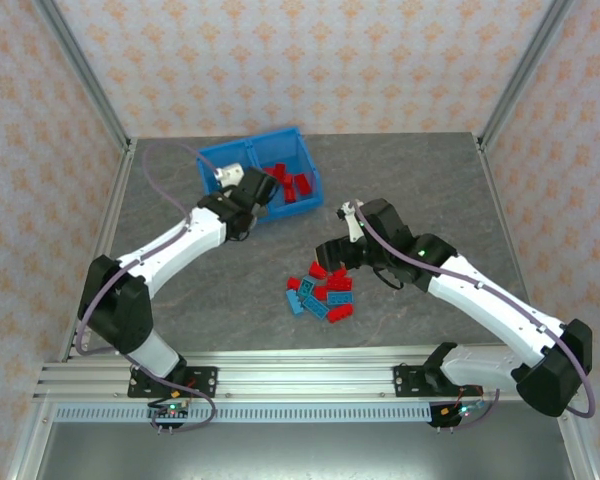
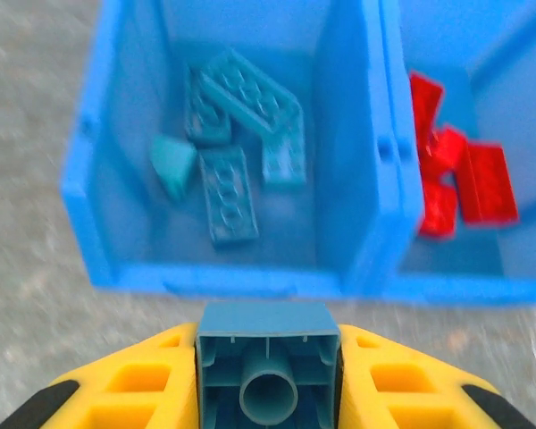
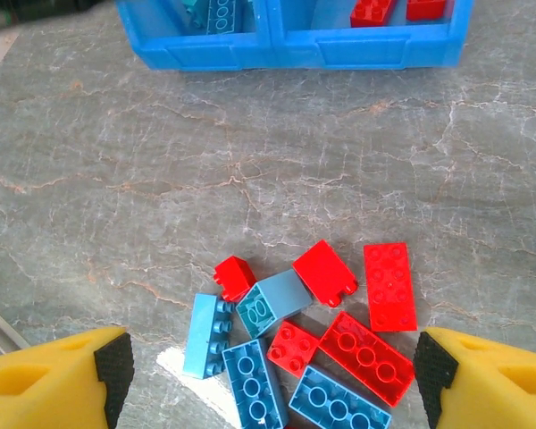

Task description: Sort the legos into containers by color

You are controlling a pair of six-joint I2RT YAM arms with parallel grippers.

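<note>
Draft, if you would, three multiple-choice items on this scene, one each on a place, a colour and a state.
1. Where in the bin do the red bricks lie? A. left compartment B. right compartment C. both
2. What colour is the brick in the left claw? A. red B. yellow C. teal
3. How is the right claw? A. open, by the loose pile B. shut on a red brick C. shut on a teal brick
1 B: they lie right of the middle wall. 2 C: teal shows between its yellow fingers. 3 A: its fingers stand apart.

Six loose red legos (image 3: 390, 286); four loose teal legos (image 3: 253, 382); two containers (image 3: 214, 54).
</note>
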